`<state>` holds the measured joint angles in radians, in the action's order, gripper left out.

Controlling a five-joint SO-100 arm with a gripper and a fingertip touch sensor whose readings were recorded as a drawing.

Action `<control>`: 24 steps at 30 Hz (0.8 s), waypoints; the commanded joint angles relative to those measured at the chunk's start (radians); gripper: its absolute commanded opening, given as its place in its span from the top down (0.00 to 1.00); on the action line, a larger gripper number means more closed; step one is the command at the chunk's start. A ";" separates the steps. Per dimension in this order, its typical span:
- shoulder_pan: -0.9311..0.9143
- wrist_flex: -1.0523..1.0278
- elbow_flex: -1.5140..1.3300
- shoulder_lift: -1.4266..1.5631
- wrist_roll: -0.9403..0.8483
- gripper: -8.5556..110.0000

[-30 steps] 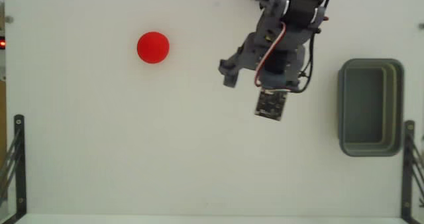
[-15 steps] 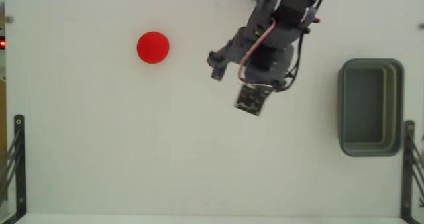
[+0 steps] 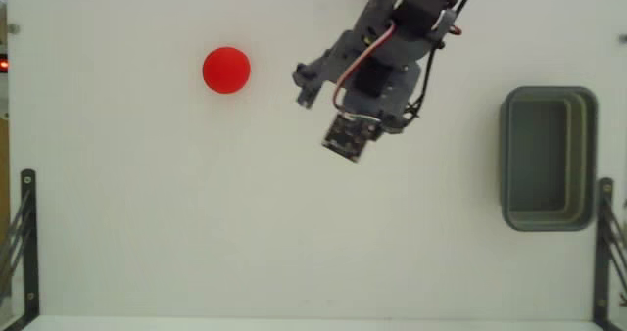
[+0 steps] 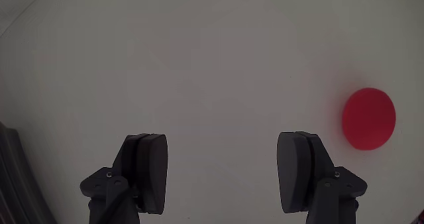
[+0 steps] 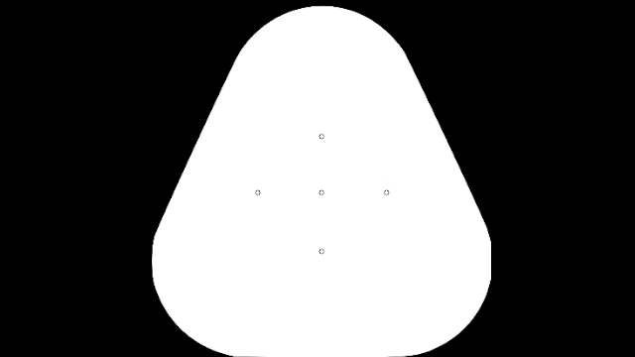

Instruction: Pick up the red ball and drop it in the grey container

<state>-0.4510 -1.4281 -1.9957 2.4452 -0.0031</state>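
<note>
While the two dark fingers (image 4: 147,164) are seen spread wide apart at the bottom edge of the wrist view, nothing is held between them and only bare white table (image 4: 212,65) is framed in the gap. The gripper (image 4: 222,168) is thus shown open and empty, raised above the surface. Beyond the finger at lower right of that frame, the red ball (image 4: 369,118) is seen at the right edge, resting on the table, clear of both fingers and off to the side of the gap.

From the fixed view, which looks straight down, the arm (image 3: 392,47) is seen reaching in from the top edge, right of centre. A red wire is looped along its grey body, and a small dark square part is seen at its lower end. The gripper's fingertips cannot be made out clearly from this angle.

Left of the arm, in the upper left part of the frame, the red ball (image 3: 226,70) is seen lying alone on the white table (image 3: 196,223), apart from the arm. At the far right of the frame, at mid-height, the grey container (image 3: 511,155) is seen standing with its long side running top to bottom; its hollow is shown empty. Ball and container are placed well apart, with the arm between them. Black metal brackets (image 3: 26,243) are seen at the lower left and lower right edges.
</note>
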 commanded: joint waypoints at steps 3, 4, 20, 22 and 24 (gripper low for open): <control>-0.059 -0.002 -0.004 0.035 0.003 0.00; -0.065 -0.002 -0.004 0.035 0.003 0.00; -0.188 -0.002 -0.004 0.035 0.003 0.00; -0.202 -0.002 -0.004 0.035 0.003 0.00; -0.220 -0.002 -0.004 0.035 0.003 0.00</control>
<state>-0.6351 -1.4281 -1.9957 2.4452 -0.0031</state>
